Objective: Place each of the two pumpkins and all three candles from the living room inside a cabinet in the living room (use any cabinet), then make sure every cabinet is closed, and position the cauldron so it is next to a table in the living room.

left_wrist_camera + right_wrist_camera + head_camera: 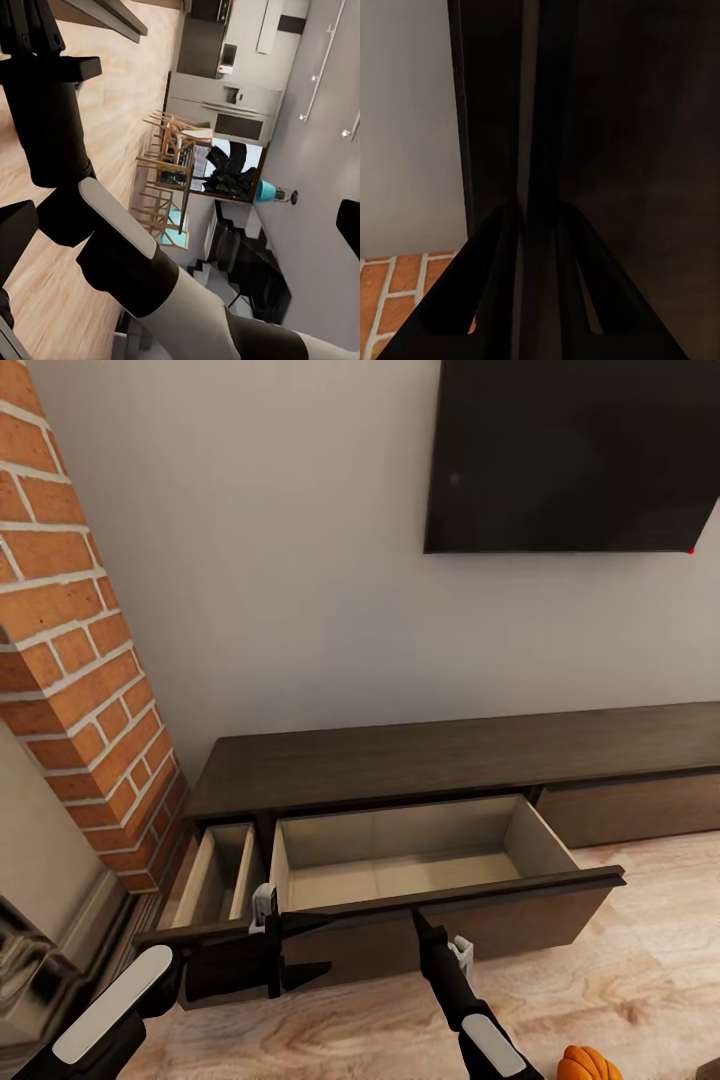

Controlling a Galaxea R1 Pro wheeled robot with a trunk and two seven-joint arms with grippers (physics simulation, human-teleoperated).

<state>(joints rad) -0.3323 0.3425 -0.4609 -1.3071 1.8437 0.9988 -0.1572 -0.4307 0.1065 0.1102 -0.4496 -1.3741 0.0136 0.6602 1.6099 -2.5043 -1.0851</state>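
The right gripper [420, 922] pinches the front edge of the open, empty cabinet drawer [400, 860]; a slip could slam it. A pumpkin [588, 1064] waits on the floor. The left gripper's state I cannot tell.

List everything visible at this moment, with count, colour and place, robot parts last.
cabinet: one, dark brown, long and low against the wall
open drawers: two, pale inside; large one in the middle, narrow one beside the bricks; nothing seen inside
pumpkin: one, orange, on the floor at the head view's bottom edge
screen: one, black, on the wall above the cabinet
brick column: one, red
floor: light wood
left gripper: black, at the narrow drawer's front
right gripper: black, fingers astride the large drawer's front edge
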